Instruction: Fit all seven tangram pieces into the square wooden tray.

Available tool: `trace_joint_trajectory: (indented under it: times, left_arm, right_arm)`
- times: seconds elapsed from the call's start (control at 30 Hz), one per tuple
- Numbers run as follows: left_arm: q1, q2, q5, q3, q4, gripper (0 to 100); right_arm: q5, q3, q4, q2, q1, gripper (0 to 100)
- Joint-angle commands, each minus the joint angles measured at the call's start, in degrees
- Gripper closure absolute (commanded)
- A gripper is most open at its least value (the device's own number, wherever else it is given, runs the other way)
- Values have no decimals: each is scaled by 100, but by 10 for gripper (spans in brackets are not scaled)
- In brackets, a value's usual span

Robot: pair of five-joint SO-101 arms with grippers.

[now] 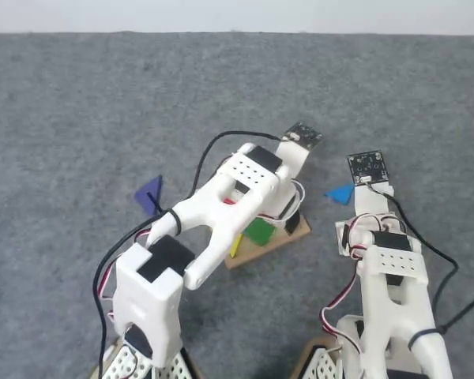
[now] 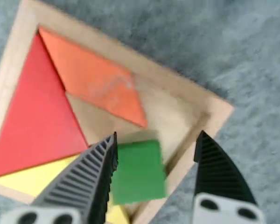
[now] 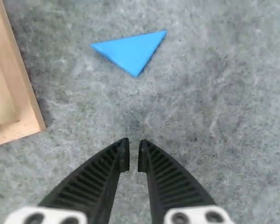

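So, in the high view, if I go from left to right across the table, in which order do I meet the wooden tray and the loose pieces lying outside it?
dark blue piece → wooden tray → light blue triangle

Left tool (image 2: pixel 157 135), jaws spread, hangs over green square piece (image 2: pixel 139 171) in square wooden tray (image 2: pixel 218 111), w/ big red triangle (image 2: pixel 37 119), orange triangle (image 2: pixel 93 79) & yellow piece (image 2: pixel 32 179) inside; grey felt desk (image 2: pixel 224 42) around.
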Motion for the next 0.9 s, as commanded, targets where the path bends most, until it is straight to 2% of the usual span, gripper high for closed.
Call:
trace_joint_trajectory:
  times: [0.0,0.3,0.5,0.7,0.87]
  left_arm:
    - [-158,-440,-149,-22,-79,750]
    - [-158,-1152,-273,-119,-97,750]
    - [123,-2075,-273,681,229,750]
    - [246,-2119,-264,1745,-563,750]
    - [246,-2119,-264,2123,-853,750]
  right_arm:
    - [-44,-35,-101,-145,-57,950]
    - [-44,-35,-101,-145,-57,950]
    - [-44,-35,-110,-145,-57,950]
    - [-44,-35,-92,-145,-57,950]
    - [-44,-35,-101,-145,-57,950]
